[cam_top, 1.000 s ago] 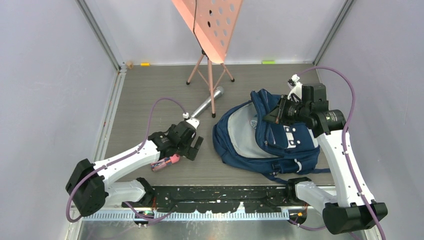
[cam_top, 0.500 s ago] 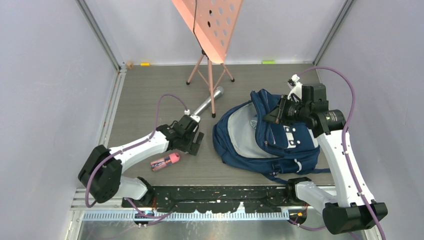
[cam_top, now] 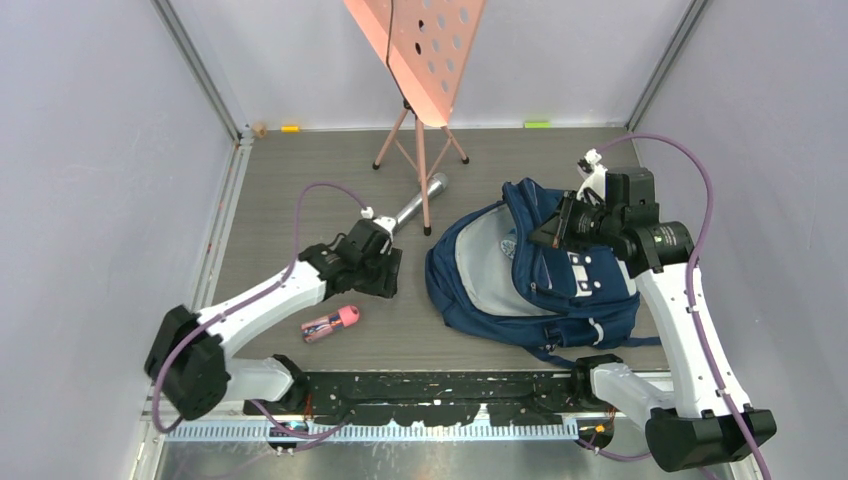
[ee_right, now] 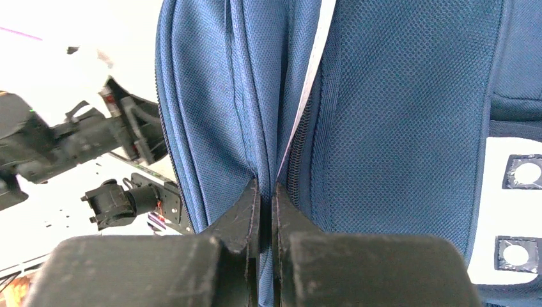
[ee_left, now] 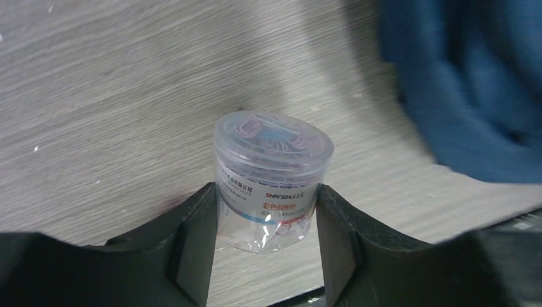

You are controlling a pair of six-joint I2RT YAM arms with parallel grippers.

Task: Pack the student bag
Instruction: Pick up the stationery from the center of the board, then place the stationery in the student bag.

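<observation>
Left claw (ee_left: 265, 192): fingers (ee_left: 192, 236) sit against both sides of a small clear tub (ee_left: 273, 160), so it's clamped on the tub. Tub is upright w/ lid on, purple paper clips show thru the top, and there's a printed label round the lower half. Can't tell if its base touches the grey wood-grain table (ee_left: 96, 83). Just ahead of this claw and off to its right is a blurred navy edge of the bag (cam_top: 530, 285), near but not touching. In the top view a silver tube (cam_top: 415, 205) lies just beyond the claw, toward the far wall. One leg of the pink music stand (cam_top: 420, 150) crosses over the tube. Behind the claw, beside the forearm and closer to the arm bases, a small pink-and-clear item (cam_top: 332, 322) lies flat on the table. Right claw (ee_right: 266, 188): fingers (ee_right: 240, 214) are together, pinched on a fold of navy mesh fabric at the bag's upper edge, w/ a thin pale strip running up from the pinch. To this claw's right there's a white patch w/ grey square eyelets. The bag lies on the right half of the table, mostly below and nearside of this claw. Its main opening gapes toward the left arm, showing grey lining.
</observation>
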